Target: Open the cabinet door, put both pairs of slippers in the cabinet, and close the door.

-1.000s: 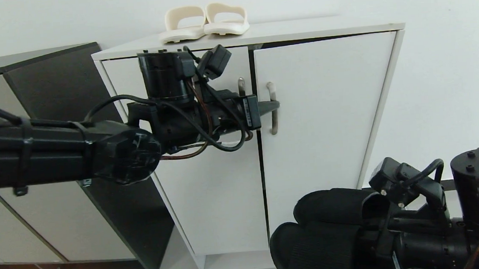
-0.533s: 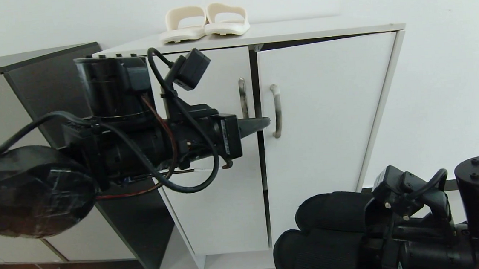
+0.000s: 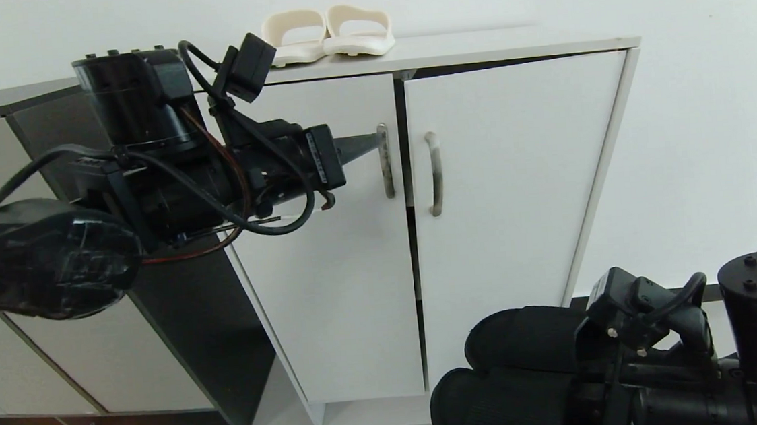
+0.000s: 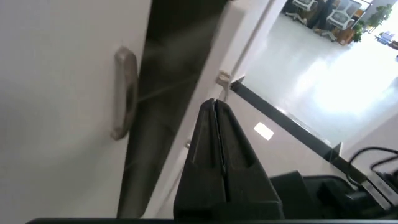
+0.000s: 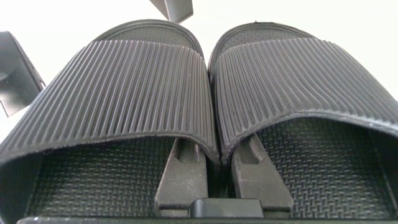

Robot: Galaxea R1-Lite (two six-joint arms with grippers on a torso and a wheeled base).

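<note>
The left gripper [image 3: 360, 146], jaws pressed together, sits just beside the left door's handle [image 3: 384, 161]. It should part them and grip the bar squarely. Cream slippers [image 3: 324, 34] rest on the cabinet [image 3: 507, 47] top, and the right gripper [image 5: 219, 177] is clamped on the black slippers [image 3: 512, 364], low down.

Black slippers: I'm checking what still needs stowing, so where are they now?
Low on the right in the head view, the black slippers are clamped in the right end effector, in front of the cabinet's right door.
</note>
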